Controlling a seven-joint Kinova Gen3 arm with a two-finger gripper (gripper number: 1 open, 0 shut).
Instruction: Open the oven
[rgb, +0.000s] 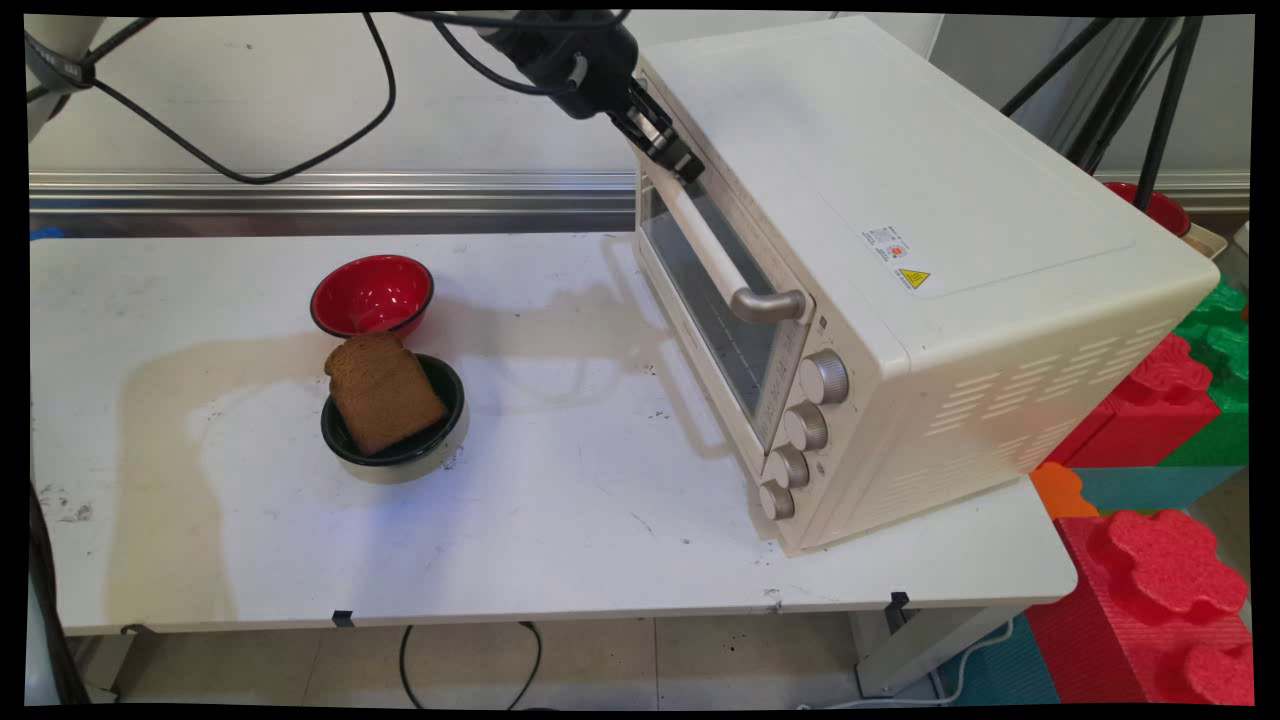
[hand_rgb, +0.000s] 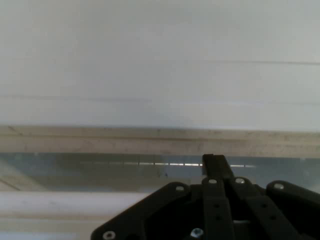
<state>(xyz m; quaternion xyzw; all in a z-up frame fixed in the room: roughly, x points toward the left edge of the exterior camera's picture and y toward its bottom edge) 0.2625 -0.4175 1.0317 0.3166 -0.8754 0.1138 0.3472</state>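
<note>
Two bowls (rgb: 372, 296) sat well apart from the oven (rgb: 900, 290), where the gripper (rgb: 672, 150), fingers seemingly pressed together, met the door handle's (rgb: 715, 250) far end.

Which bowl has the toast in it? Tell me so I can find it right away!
Start at the big cream toaster oven on the right of the white table, then look left to the two bowls. The dark bowl with the pale outside, nearer the table's front edge, holds the brown toast; the red bowl behind it holds none.
</note>
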